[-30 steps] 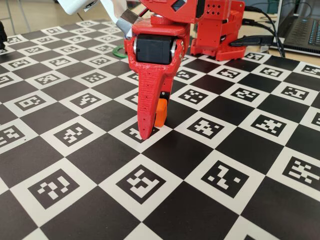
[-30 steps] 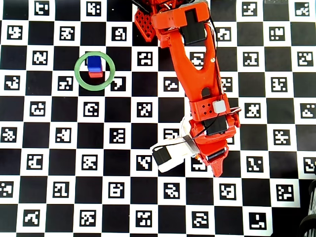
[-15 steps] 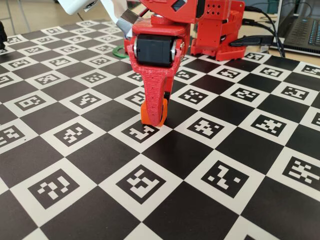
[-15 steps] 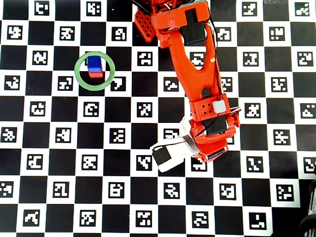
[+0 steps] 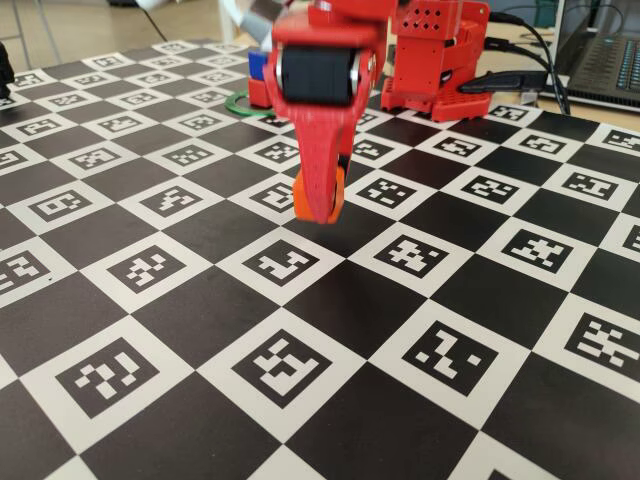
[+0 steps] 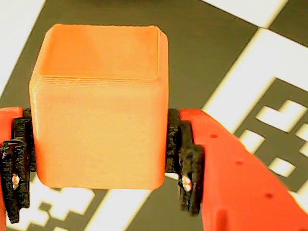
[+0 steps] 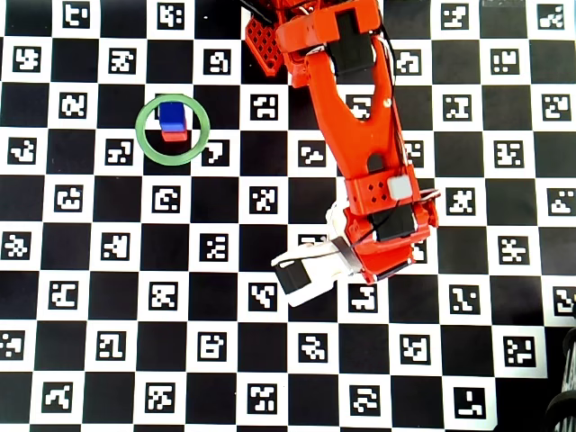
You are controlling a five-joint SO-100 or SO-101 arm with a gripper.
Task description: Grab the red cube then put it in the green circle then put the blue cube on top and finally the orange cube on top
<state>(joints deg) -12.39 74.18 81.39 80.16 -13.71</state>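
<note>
Fixed view: the red arm [image 5: 330, 60] reaches down toward the near side, a bit blurred. The hand [image 5: 320, 212] holds the orange cube [image 5: 308, 200] at its tip, pinched between the 2 fingers, lifted clear of the checkered surface [image 5: 330, 400]. The cube hangs over a white tagged square. Far left behind the arm, part of the green circle [image 5: 240, 104] shows, with a bit of the blue cube [image 5: 257, 63] above it. The arm's red base [image 5: 440, 60] stands far right, and a laptop [image 5: 600, 50] sits at the far right edge.

Wrist view: the orange cube [image 6: 98, 106] fills most of the frame. Black finger pads [image 6: 185, 168] press its left and right sides; the hand [image 6: 96, 183] is closed narrow on it. Black and white squares lie below.

Overhead view: the arm [image 7: 355, 135] runs from the top centre down to right of centre. The hand and orange cube are hidden under the wrist. The white wrist camera [image 7: 306, 270] sticks out to the left. The green circle [image 7: 144, 144] lies upper left, well apart from the hand. Inside it the blue cube [image 7: 171, 113] sits on the red cube [image 7: 175, 136].
</note>
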